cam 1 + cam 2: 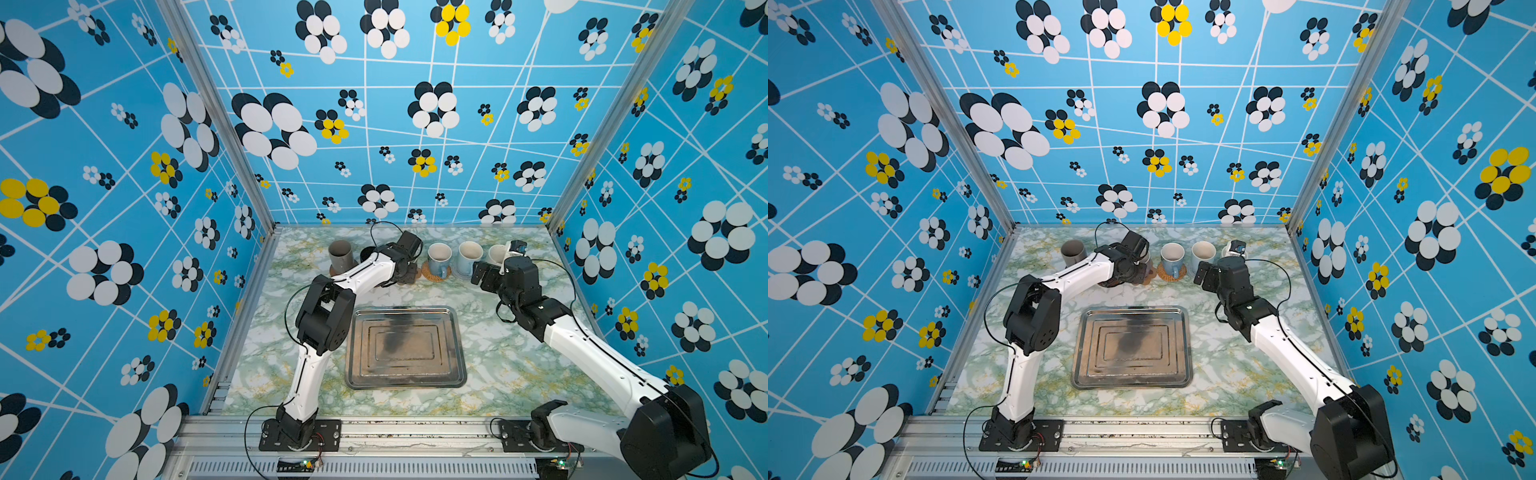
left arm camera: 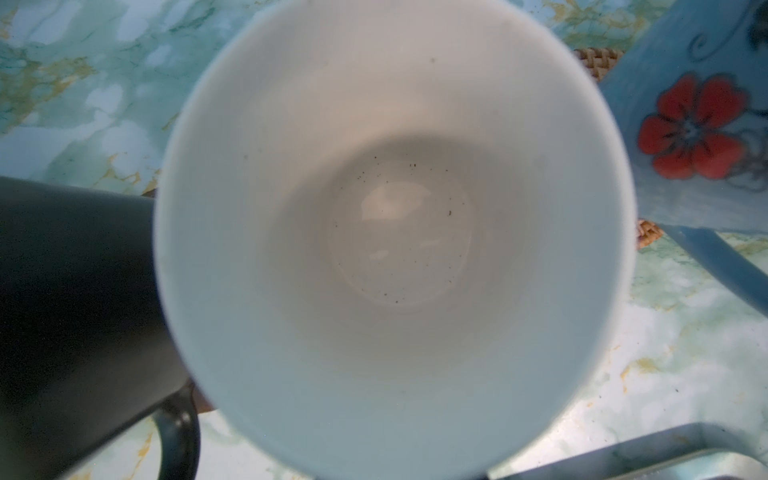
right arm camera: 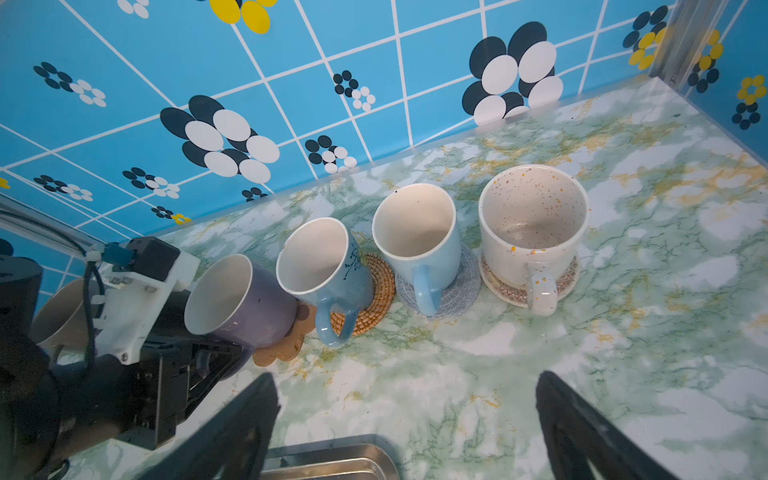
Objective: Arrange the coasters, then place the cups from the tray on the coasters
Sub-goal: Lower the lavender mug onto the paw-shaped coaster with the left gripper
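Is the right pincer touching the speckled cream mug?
Apart. In the right wrist view the right pincer hangs open, and bare marble tabletop lies between it and the speckled cream mug.

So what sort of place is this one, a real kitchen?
Probably a robot test cell, not a kitchen: aluminium frame posts edge printed blue flower wall panels, and two robot arms are bolted to a metal rail along a marble-look tabletop.

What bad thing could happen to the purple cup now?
The left gripper seems to hold the lavender ceramic mug close between the black mug and the flowered light blue mug; pulling away crookedly could bump them. The mug may also sit off-centre on the brown paw-print coaster and wobble.
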`<state>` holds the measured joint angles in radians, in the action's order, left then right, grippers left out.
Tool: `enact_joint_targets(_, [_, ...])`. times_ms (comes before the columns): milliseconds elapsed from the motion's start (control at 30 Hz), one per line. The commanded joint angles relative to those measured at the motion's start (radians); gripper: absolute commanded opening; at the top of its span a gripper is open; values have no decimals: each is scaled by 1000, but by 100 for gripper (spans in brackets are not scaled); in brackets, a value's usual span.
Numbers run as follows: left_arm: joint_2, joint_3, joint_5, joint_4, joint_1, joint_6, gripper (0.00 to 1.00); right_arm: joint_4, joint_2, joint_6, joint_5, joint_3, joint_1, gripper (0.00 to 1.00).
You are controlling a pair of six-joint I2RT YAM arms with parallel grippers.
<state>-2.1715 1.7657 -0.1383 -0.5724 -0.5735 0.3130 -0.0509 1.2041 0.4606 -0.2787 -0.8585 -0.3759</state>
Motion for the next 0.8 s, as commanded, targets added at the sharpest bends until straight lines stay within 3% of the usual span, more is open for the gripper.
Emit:
enact_joint_targets(0, [-8,43,-6,51,9,-2,0,5,8,0,6,3,9,99])
enact_joint_targets(767, [-32,57,-7,26,10,0,0,4,4,1,7,5,11,99])
